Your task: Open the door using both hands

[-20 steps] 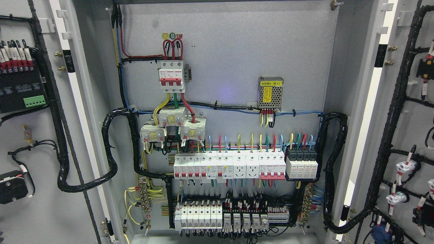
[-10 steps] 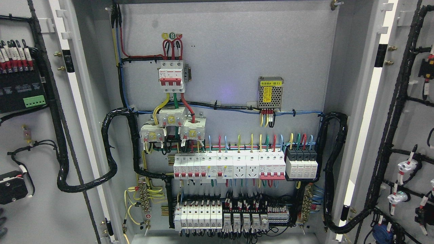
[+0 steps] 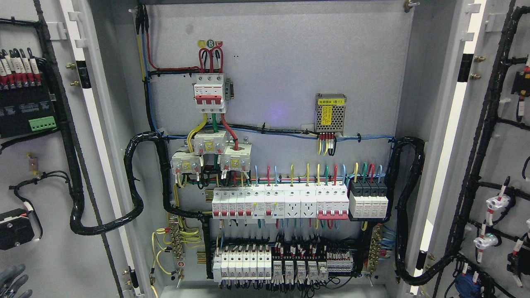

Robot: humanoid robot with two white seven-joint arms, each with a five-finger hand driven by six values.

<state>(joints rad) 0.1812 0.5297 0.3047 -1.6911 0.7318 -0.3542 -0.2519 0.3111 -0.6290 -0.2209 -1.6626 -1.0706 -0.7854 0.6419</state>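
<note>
Both doors swung wide; our left hand [image 3: 12, 281] below left door's [image 3: 49, 231] harness [image 3: 76, 198], fingers loose, empty. Could snag wiring.

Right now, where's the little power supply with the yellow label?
In the head view, the power supply is mounted on the cabinet's back panel, right of centre, above the row of breakers and right of the red main breaker.

white breakers [image 3: 279, 200], power supply [image 3: 330, 113], black cables [image 3: 136, 182]
</note>
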